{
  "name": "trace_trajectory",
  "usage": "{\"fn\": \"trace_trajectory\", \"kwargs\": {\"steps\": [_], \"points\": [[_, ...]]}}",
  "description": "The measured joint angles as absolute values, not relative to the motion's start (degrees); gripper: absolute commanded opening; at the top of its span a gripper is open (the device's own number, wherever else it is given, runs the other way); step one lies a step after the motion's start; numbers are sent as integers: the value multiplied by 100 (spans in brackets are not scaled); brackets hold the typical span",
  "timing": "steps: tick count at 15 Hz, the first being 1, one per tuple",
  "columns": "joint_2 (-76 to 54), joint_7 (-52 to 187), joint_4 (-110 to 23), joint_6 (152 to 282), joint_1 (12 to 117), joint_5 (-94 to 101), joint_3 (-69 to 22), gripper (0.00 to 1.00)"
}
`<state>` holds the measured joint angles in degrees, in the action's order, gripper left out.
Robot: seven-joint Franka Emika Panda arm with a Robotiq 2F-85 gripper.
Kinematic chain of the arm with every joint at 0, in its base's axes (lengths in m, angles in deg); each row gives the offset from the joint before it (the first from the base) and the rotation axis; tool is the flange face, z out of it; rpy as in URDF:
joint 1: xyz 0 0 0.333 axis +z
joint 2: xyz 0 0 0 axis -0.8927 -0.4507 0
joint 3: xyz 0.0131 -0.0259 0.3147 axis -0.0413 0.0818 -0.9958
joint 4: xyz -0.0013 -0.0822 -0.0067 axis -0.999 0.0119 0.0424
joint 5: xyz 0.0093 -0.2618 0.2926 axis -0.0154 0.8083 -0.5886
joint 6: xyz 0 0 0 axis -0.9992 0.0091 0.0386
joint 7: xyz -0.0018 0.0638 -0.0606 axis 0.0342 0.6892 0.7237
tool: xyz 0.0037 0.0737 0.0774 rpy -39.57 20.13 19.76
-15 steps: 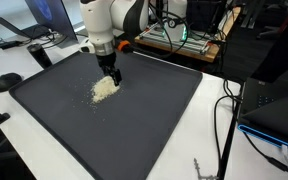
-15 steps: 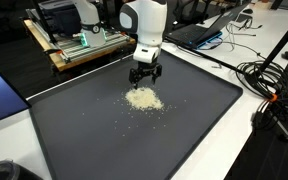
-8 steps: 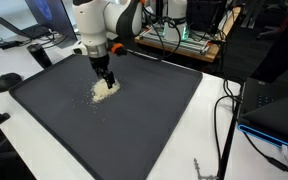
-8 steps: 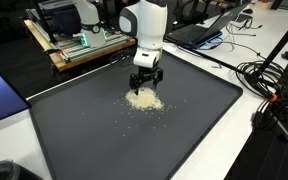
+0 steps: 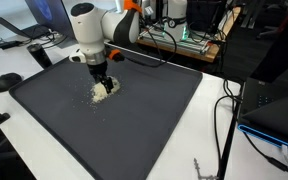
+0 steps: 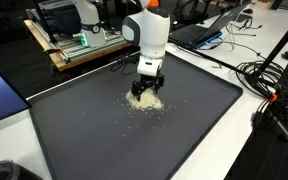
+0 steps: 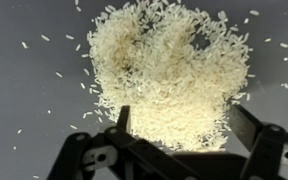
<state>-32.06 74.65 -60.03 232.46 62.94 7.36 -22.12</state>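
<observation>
Robot's fingers (image 7: 250, 130), spread wide w/ nothing held, sit low over rice pile (image 7: 164, 75) on dark mat (image 5: 154, 115) atop white table (image 5: 199, 140).

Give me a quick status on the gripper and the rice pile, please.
Gripper open, tips low at the rice pile, contact unclear. Pile heaped on dark mat, stray grains around. No obstruction seen.
</observation>
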Motion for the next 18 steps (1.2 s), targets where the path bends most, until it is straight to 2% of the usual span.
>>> {"fn": "trace_trajectory", "kwargs": {"steps": [2, 3, 4, 5, 6, 14, 16, 18], "points": [[-3306, 7390, -5927, 23246, 6289, 736, -2212, 100], [-3347, 7359, -5900, 23246, 6283, 736, -2212, 95], [-3371, 7315, -5875, 23246, 6274, 724, -2215, 86], [-3381, 7258, -5860, 23246, 6259, 706, -2224, 71], [-3383, 7196, -5854, 23246, 6237, 677, -2243, 69], [-3371, 6837, -5798, 23236, 6126, 549, -2308, 12], [-3362, 6812, -5788, 23234, 6126, 549, -2308, 1], [-3332, 6786, -5783, 23202, 6122, 549, -2303, 0]]}}
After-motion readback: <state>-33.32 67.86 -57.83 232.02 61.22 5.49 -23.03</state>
